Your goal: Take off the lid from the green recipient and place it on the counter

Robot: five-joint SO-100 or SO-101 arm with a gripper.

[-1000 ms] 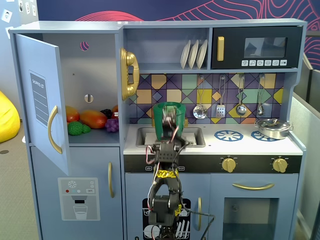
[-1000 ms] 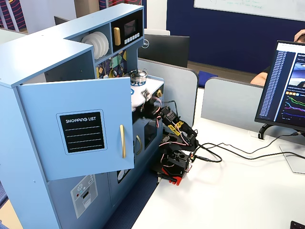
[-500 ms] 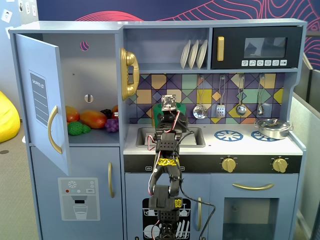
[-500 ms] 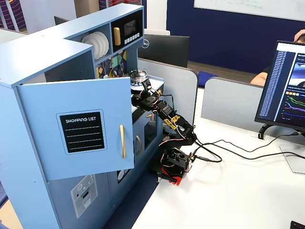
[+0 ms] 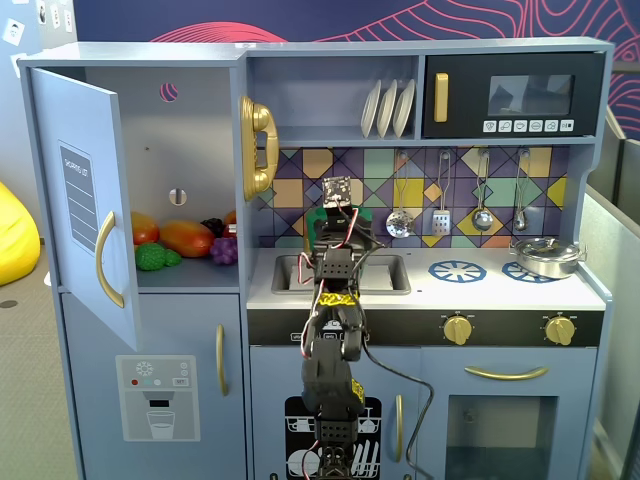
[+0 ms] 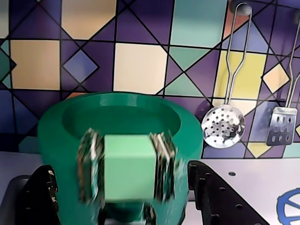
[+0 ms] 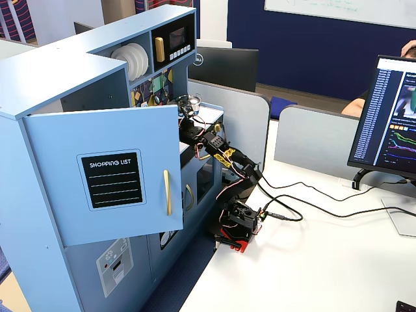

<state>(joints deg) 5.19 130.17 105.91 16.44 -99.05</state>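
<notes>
Green recipient (image 6: 117, 140) stands upright, lid (image 6: 122, 119) topmost, between the spread hand (image 6: 119, 197); door reads "SHOPPING LIST" (image 7: 110, 163).

Wrist view: green recipient (image 6: 119, 140) is cut off by the bottom edge — base not visible, and the light-green block at its front is motion-blurred. Gripper fingers (image 6: 215, 197) run out of frame at the bottom, but the opening is clearly wide. In a fixed view the arm (image 5: 335, 330) hides part of the green recipient, and the middle of the sink basin (image 5: 385, 272) too. In a fixed view from the side, the open cupboard door (image 7: 107, 172) blocks the counter — lid not identifiable in any view.
</notes>
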